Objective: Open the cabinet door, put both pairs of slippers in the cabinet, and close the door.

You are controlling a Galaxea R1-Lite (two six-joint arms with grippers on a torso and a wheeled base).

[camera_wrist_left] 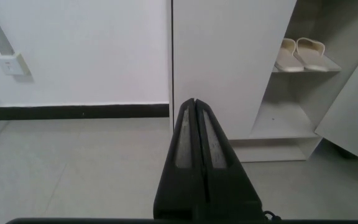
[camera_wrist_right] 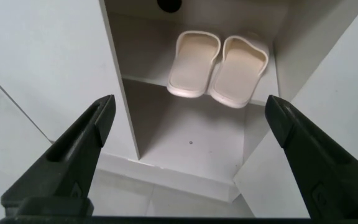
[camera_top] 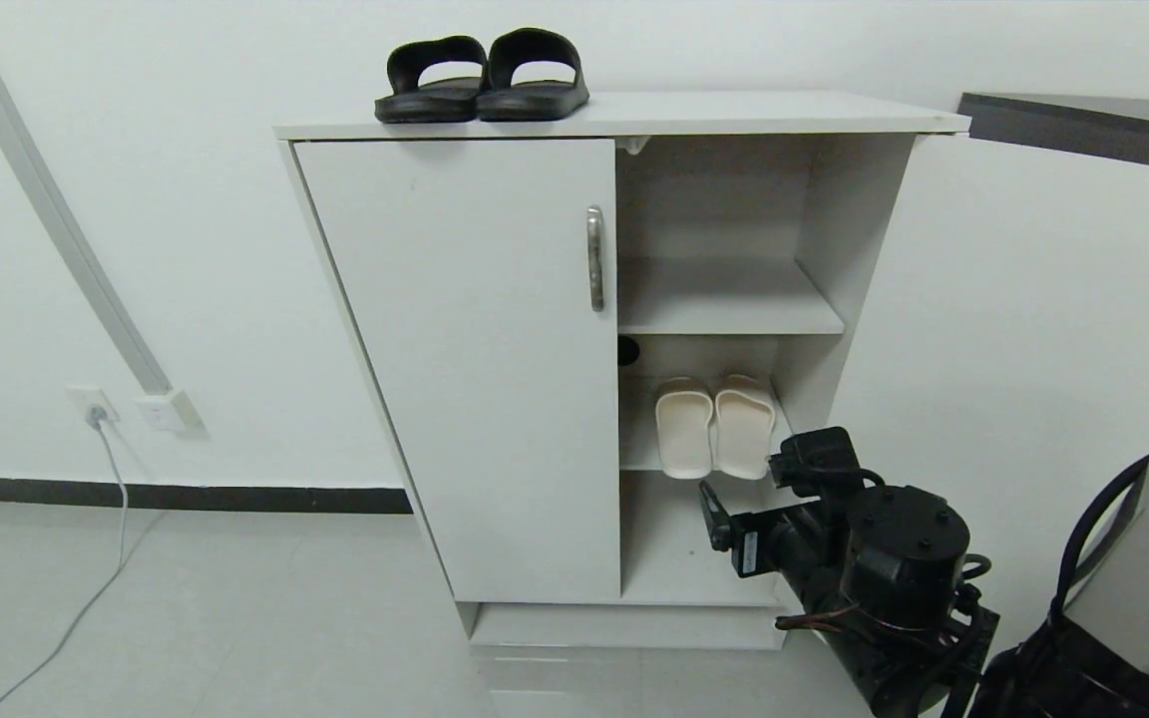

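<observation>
A pair of black slippers [camera_top: 480, 80] sits on top of the white cabinet [camera_top: 734, 112]. Its left door [camera_top: 465, 369], with a metal handle [camera_top: 594, 257], is closed, and its right door [camera_top: 1033, 349] is swung wide open. A pair of white slippers [camera_top: 714, 424] [camera_wrist_right: 219, 65] [camera_wrist_left: 303, 55] rests on the middle shelf inside. My right gripper [camera_top: 724, 519] [camera_wrist_right: 190, 106] is open and empty, just in front of the lower compartment and below the white slippers. My left gripper [camera_wrist_left: 194, 106] is shut on nothing, low above the floor, facing the closed door [camera_wrist_left: 229, 62].
A wall socket [camera_top: 96, 407] with a cable trailing to the floor and a switch box [camera_top: 168, 409] are on the wall at left. A grey table [camera_top: 1083, 120] stands behind the open door. Bare floor lies in front of the cabinet at left.
</observation>
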